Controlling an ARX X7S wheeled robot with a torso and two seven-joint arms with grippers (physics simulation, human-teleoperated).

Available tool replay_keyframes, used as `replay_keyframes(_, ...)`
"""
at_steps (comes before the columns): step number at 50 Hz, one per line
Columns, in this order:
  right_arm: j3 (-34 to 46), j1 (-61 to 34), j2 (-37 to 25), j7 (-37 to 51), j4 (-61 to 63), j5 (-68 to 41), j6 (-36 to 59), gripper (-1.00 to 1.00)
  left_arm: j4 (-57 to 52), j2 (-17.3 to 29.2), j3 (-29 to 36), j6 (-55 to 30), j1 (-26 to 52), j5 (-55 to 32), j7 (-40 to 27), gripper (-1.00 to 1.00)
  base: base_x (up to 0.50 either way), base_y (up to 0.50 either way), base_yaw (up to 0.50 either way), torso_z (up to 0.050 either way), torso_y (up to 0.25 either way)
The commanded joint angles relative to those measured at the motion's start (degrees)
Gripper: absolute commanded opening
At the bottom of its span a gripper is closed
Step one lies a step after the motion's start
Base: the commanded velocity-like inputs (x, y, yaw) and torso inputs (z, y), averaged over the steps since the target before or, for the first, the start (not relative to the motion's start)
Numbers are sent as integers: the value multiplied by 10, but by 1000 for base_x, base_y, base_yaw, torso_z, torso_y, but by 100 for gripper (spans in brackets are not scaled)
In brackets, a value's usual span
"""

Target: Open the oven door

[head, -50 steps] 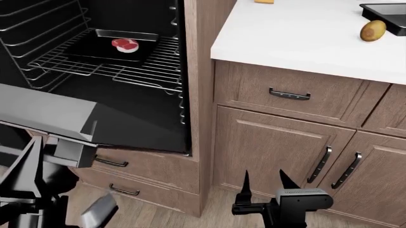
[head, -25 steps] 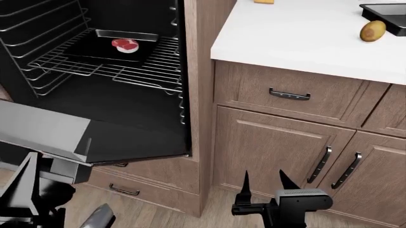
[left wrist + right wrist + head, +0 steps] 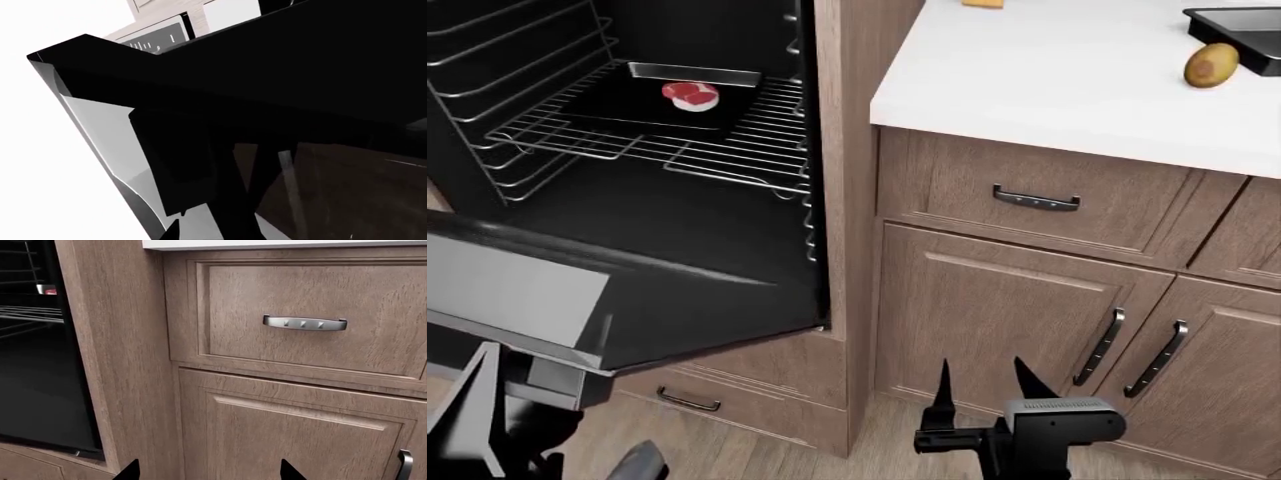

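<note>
Glossy black glass oven door (image 3: 320, 65) fills the left wrist view; left gripper's finger spread cannot be told. Head view: one door (image 3: 627, 290) hangs lowered, one red steak (image 3: 690, 96) inside, right gripper (image 3: 981, 385) low, upright. Right wrist view: its two fingertips (image 3: 130, 471) stand wide, holding nothing.

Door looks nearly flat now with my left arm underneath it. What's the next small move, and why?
Probably ease the left gripper a little further down and toward the robot, then let go. The oven door hangs well open, the rack and tray inside exposed, yet its front edge still sits slightly above level. The right gripper hangs open by the cabinet doors, uninvolved.
</note>
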State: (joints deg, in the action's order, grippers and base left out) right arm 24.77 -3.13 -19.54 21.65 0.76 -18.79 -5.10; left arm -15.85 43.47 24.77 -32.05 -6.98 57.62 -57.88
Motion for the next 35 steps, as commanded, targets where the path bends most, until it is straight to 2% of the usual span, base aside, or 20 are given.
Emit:
replay_keyframes(1,1,1,-1,2,3,0,0,100,48,-5,-16,38,-15,-106,41,-100,0,0,0,0,-10)
replay_keyframes(35,7,0,-2,3,-2,2,-4,100,98,-19,-17,60,-41,-113,-21,-100,4,3,0,-2,-4)
